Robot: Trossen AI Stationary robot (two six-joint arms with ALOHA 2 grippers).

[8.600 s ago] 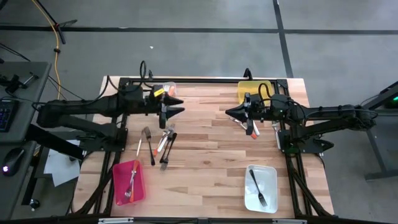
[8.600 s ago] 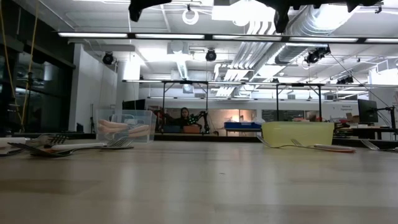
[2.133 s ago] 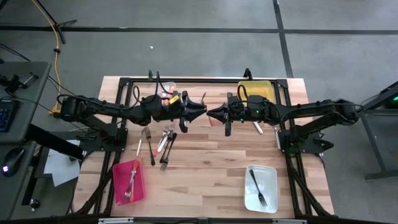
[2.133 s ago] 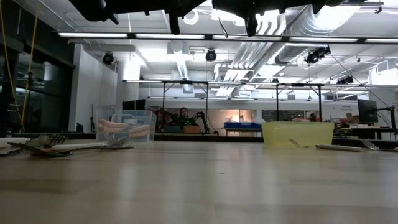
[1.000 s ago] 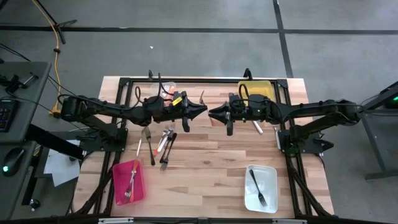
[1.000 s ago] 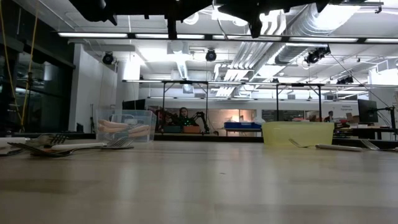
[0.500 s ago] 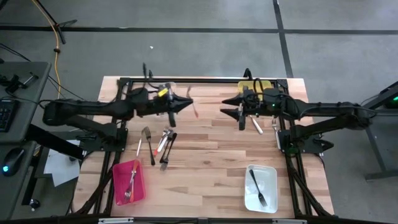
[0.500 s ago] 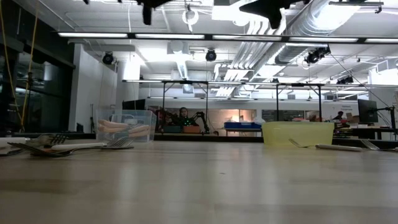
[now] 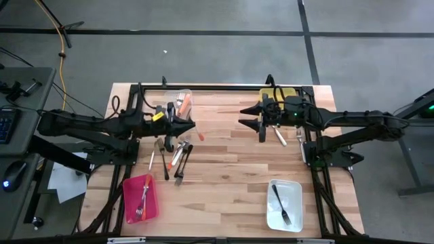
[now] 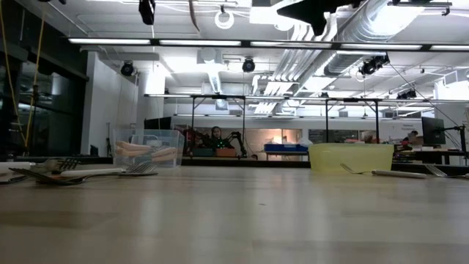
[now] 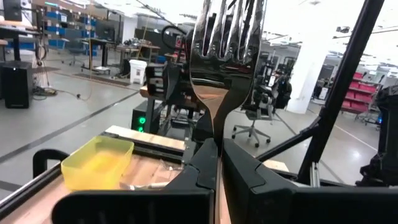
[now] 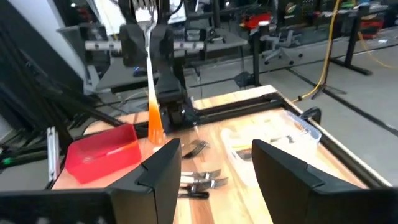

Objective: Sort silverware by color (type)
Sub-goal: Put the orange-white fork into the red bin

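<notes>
Left gripper (image 9: 188,124) clamped on the orange-handled fork (image 9: 200,133), held high above the table beside the silverware pile (image 9: 178,152), near the clear bin (image 9: 182,99); right gripper (image 9: 248,120) empty, jaws apart, well right of the pile; the fork looks light, rigid and probably slick; best pinched at the handle, not the tines.

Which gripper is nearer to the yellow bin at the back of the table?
The right gripper. It hangs just beside the yellow bin, jaws open and empty. The left gripper is across the table near the clear bin, holding an orange-handled fork.
</notes>
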